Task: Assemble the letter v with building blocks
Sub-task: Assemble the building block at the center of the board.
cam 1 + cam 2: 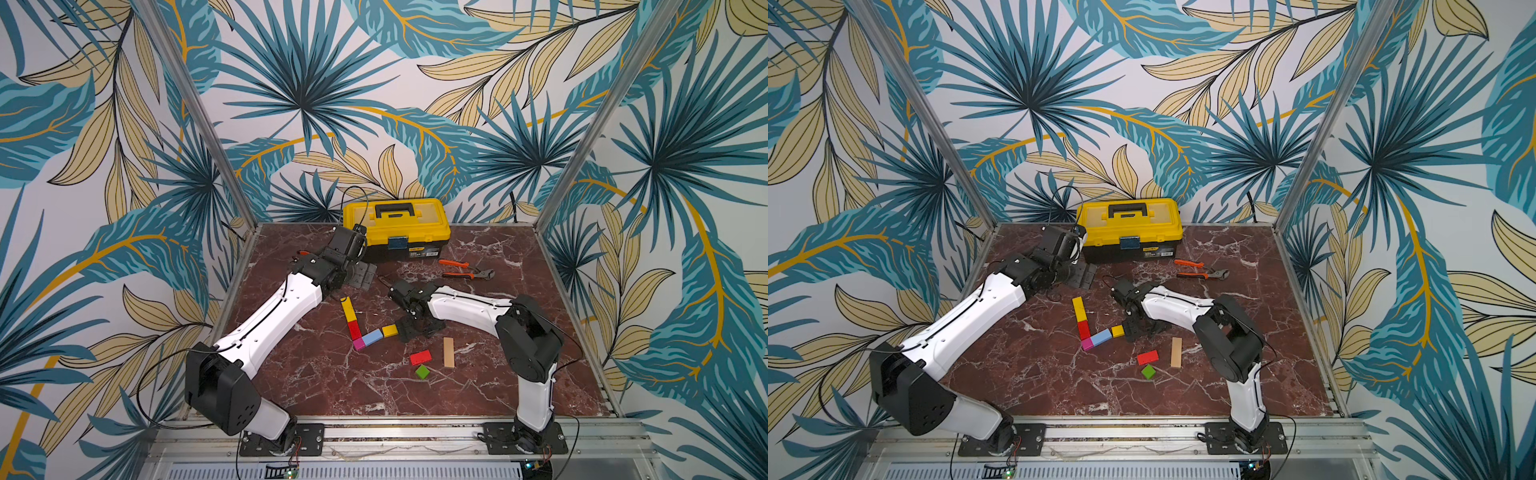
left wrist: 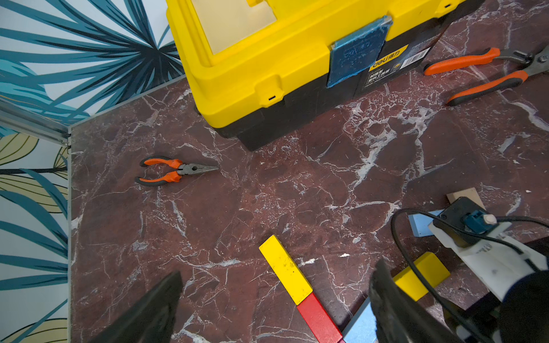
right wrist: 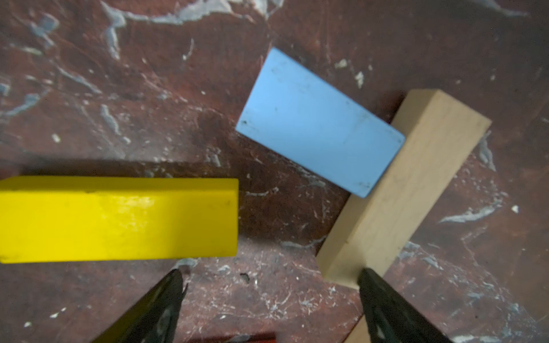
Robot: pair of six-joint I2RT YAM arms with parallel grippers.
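On the bench [image 1: 332, 386], to the near side of the yellow toolbox [image 1: 397, 228], the V stands part-built. A long yellow bar [image 1: 348, 308] and a red block [image 1: 354, 329] run away from the toolbox to a magenta cube [image 1: 358, 344] at the vertex. From there a light-blue block [image 1: 372, 337] and a second yellow bar [image 1: 390, 331] angle back toward it. That second stroke looks to be the step in hand, and it seems too short as it lies. The right pincer [image 3: 270, 276] hovers low by the second yellow bar's outer end, jaws wide, gripping nothing. One fingertip overlaps a tan bar [image 3: 407, 184], but I cannot tell whether it touches. The next move likely calls for lifting that bar, or the spare blue block [image 3: 319, 121] lying against it, and laying it in line. The left pincer [image 2: 277, 271] hangs nearer the toolbox, spread wide and empty.
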